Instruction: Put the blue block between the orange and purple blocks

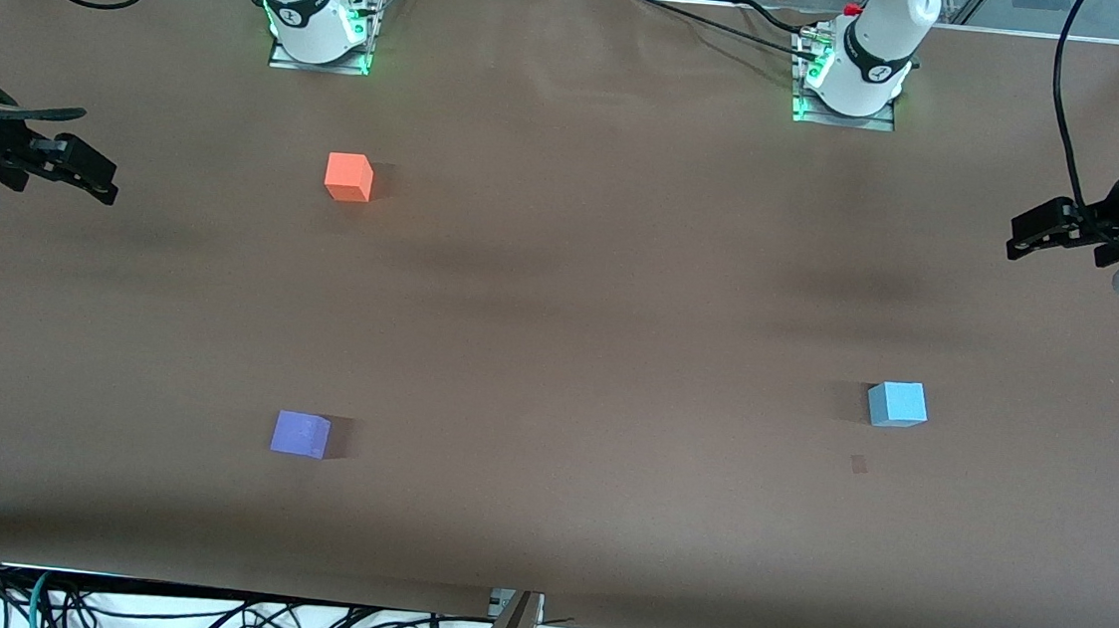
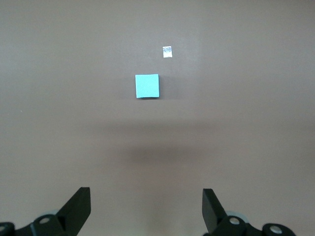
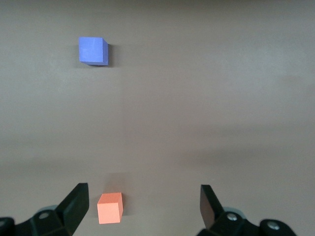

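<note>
Alone toward the left arm's end of the table sits the blue block (image 1: 897,403), nearer the front camera than the orange block (image 1: 348,178) and a little farther than the purple block (image 1: 300,434). Both of those lie well apart from it toward the right arm's end. A small pale mark (image 1: 858,464) lies just beside it. Each waiting, the left gripper (image 1: 1030,236) and right gripper (image 1: 91,172) hang with fingers spread, empty, over the table's ends.

High front camera, wrist cameras downward — table (image 1: 562,284) shared
</note>
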{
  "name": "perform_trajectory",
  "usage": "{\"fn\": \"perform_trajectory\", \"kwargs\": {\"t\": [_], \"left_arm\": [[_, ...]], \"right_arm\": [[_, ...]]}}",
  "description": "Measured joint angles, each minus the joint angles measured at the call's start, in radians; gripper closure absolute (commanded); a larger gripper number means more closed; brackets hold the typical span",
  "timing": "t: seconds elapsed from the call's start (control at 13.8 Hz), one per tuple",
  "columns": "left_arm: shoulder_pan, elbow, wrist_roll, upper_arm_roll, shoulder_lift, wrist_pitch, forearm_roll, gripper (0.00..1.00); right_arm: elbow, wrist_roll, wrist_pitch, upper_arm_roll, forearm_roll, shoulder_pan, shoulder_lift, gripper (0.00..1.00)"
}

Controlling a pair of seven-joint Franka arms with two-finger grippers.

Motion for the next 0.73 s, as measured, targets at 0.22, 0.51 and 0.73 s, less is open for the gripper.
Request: {"fn": "perform_trajectory", "kwargs": {"t": [0.22, 0.51, 0.73], "left_arm": [[0.006, 0.000, 0.000, 0.004, 0.003, 0.000, 0.000, 0.00], [0.008, 0.000, 0.000, 0.005, 0.003, 0.000, 0.000, 0.00], [0.008, 0.000, 0.000, 0.005, 0.003, 0.000, 0.000, 0.00]], "right_arm": [[0.000, 0.000, 0.000, 0.000, 0.000, 0.000, 0.000, 0.00], [0.000, 0.000, 0.000, 0.000, 0.000, 0.000, 0.000, 0.00], [0.000, 0.000, 0.000, 0.000, 0.000, 0.000, 0.000, 0.00]]}}
